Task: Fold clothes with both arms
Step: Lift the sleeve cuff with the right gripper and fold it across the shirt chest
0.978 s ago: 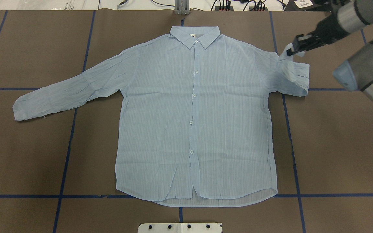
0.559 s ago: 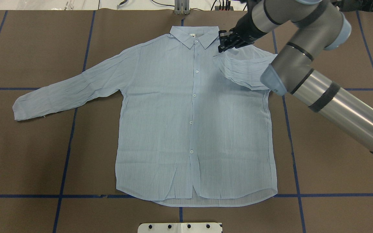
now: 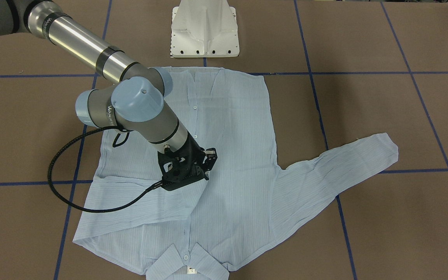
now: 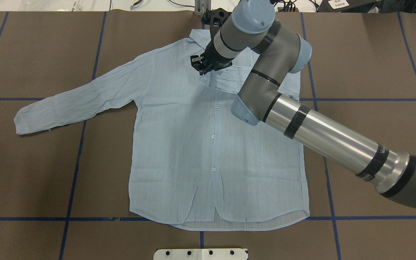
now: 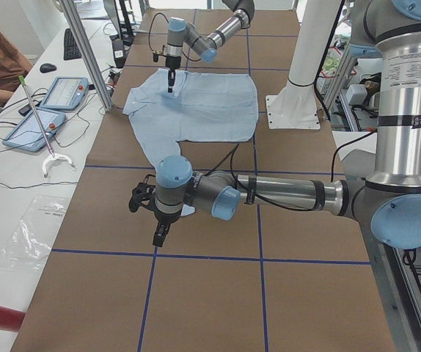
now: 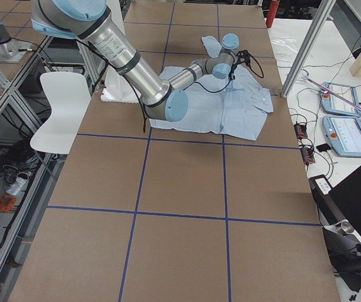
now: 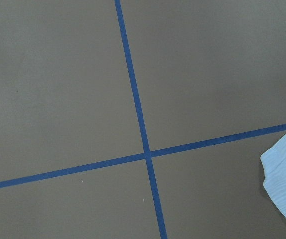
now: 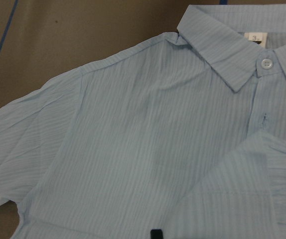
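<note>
Right claw (image 4: 201,68) pinches the sleeve (image 4: 224,82), laid across the chest of the pale blue shirt (image 4: 179,144) spread on the counter (image 4: 31,173), while left claw (image 5: 158,235) hangs near the other cuff (image 7: 284,184), how far open I cannot tell.

A brown tabletop (image 4: 31,162) fills the overhead frame, marked into squares by blue tape lines (image 4: 71,180). In the right-side view a white chair (image 6: 60,104) stands at left, and along the right edge runs a white desk (image 6: 331,63) with two tablets (image 6: 350,135).
</note>
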Controlling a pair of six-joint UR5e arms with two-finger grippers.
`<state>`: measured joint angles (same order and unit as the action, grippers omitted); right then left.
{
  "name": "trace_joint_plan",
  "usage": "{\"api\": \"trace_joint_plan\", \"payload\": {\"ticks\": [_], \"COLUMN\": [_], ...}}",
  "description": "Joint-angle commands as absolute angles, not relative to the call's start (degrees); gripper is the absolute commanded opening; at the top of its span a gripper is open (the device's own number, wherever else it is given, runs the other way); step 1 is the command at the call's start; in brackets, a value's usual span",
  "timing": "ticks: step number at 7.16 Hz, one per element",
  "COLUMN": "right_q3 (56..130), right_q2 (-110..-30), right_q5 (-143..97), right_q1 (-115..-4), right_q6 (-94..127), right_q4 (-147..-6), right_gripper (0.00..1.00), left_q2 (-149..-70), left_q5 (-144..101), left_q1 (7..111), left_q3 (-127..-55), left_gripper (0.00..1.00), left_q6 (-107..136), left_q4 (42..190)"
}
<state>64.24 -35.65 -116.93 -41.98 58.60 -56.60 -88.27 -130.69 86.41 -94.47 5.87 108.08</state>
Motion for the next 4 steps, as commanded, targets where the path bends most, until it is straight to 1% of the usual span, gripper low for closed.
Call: {"api": "trace_joint_plan", "payload": {"ticks": [1,2,3,4], "right_q3": [56.9,53.3,52.83,52.82], "right_q2": [-30.09,-27.62,-27.16,-25.94], "right_q5": [-114.62,-114.61,-114.61,-109.21], "right_q1": [-39.73,-39.29,-38.94,-36.24], "right_q6": [58.27,58.01,57.92,57.4], "right_q4": [-56.6,-56.69,-56.69,-56.52], "right_gripper": [0.0,0.0,0.23,0.99], "left_q2": [-88.33,-88.42,-88.94,-89.21], "left_q5": [-130.69,-130.69,-130.61,-130.61], "left_q1": [86.4,86.4,86.4,86.4], "left_q3": [-94.22,-94.31,-94.22,-94.22], "left_gripper": [1.0,1.0,1.0,1.0], "left_q6": [5.98,5.98,5.98,6.06], "left_q4": [108.19,108.19,108.19,108.19]}}
